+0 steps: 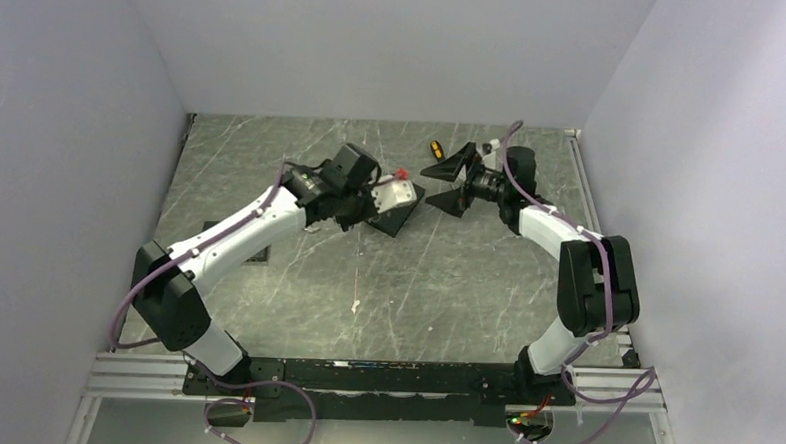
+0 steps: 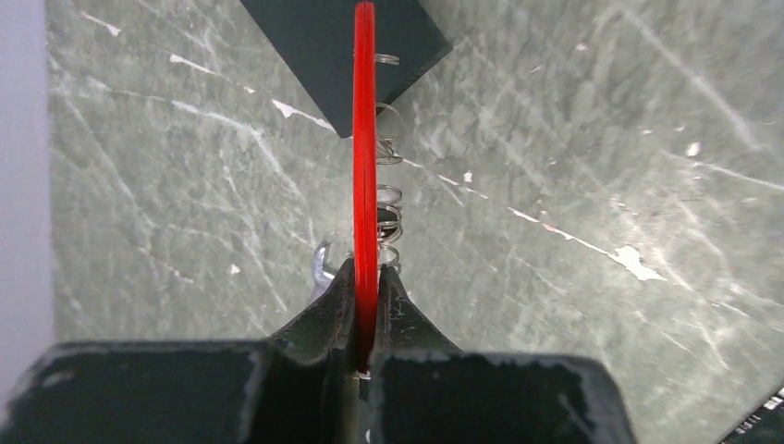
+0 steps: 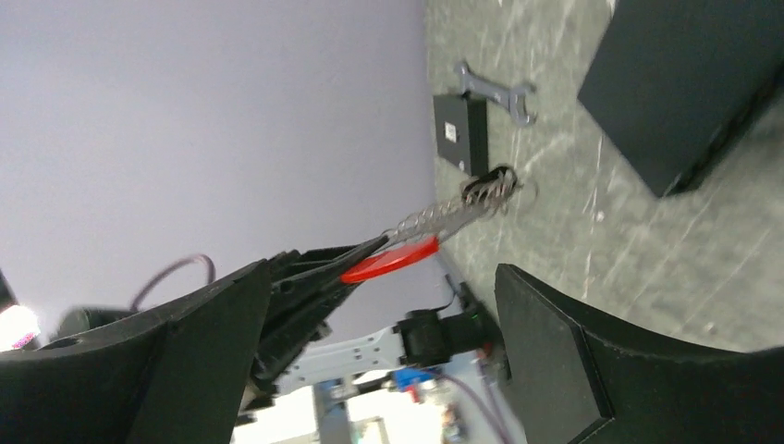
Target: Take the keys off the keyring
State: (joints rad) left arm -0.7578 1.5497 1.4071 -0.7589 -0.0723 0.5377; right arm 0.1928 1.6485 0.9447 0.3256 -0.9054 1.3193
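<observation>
My left gripper (image 1: 399,182) (image 2: 368,277) is shut on the red part of the keyring (image 2: 366,166), which stands edge-on between its jaws above the table. The whitish-grey coiled part (image 2: 389,217) hangs beside it. In the right wrist view the red part (image 3: 389,262) leads into the coil (image 3: 433,218), which ends in a small dark and silvery cluster, the keys (image 3: 490,188). My right gripper (image 1: 449,182) (image 3: 388,287) is open and empty, its jaws spread wide facing the left gripper's tip, just right of the keyring and not touching it.
A dark flat pad (image 1: 401,214) (image 2: 342,46) lies under the left gripper. A yellow-and-black screwdriver (image 1: 435,147) lies at the back. A silver wrench (image 3: 499,88) and a small black box (image 3: 459,129) lie to the left. The grey walls stand close round the table.
</observation>
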